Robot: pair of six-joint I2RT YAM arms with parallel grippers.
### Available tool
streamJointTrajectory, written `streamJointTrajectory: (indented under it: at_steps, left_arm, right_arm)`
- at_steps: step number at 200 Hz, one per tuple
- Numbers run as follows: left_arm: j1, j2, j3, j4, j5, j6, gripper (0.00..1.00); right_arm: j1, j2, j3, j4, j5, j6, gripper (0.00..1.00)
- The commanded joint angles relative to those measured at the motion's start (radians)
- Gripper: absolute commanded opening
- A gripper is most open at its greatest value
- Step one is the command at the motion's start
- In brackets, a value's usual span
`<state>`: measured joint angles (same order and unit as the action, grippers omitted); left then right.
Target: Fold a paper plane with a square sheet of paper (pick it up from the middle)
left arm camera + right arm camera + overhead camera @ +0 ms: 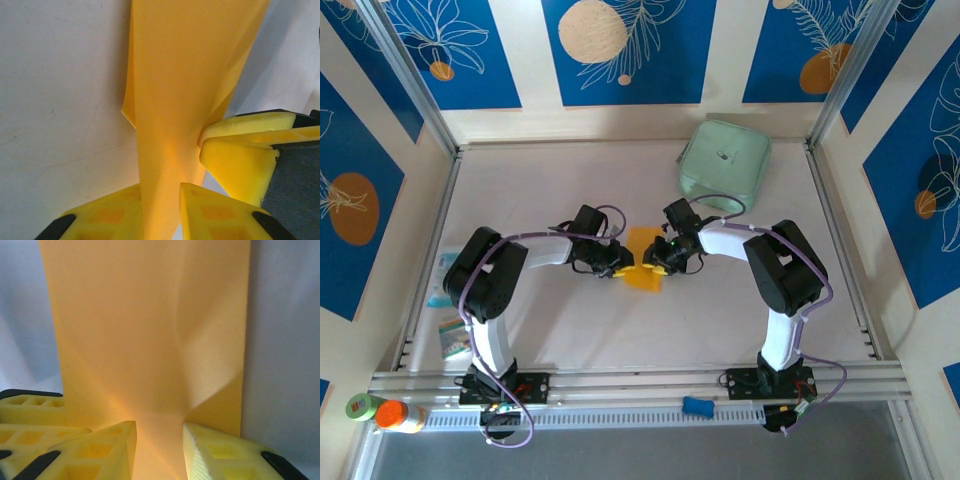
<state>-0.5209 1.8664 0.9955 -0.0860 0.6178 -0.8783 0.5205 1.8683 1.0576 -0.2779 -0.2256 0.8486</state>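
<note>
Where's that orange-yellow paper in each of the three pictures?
Top external: the orange-yellow paper is at the middle of the white table.
Left wrist: the paper runs top to bottom, centre.
Right wrist: the paper spreads across the upper middle.
Shared landmark: the white table beside it.

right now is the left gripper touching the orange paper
Touching. Left wrist view: the paper runs between the fingers of the left gripper, against both, no gap.

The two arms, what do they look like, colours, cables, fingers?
Both the left arm and right arm have white links with bulky black joints and a purple cable along each. Fingers are yellow blocks with square pockets and black trim.
</note>
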Motion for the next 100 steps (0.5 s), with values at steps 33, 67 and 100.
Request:
streamJointTrajectory:
  at_steps: [33,67,100]
  left_arm:
    - [0.019,0.029,0.035,0.044,0.016,-0.030,0.13]
    - [0.019,0.021,0.017,0.090,0.020,-0.084,0.01]
    - [0.019,-0.016,-0.009,0.125,0.000,-0.151,0.00]
  right_arm:
    - [-0.016,-0.031,-0.032,0.009,0.002,-0.083,0.32]
    - [-0.014,-0.108,-0.045,0.044,0.034,-0.187,0.39]
    - [0.025,-0.242,-0.104,0.117,0.137,-0.367,0.54]
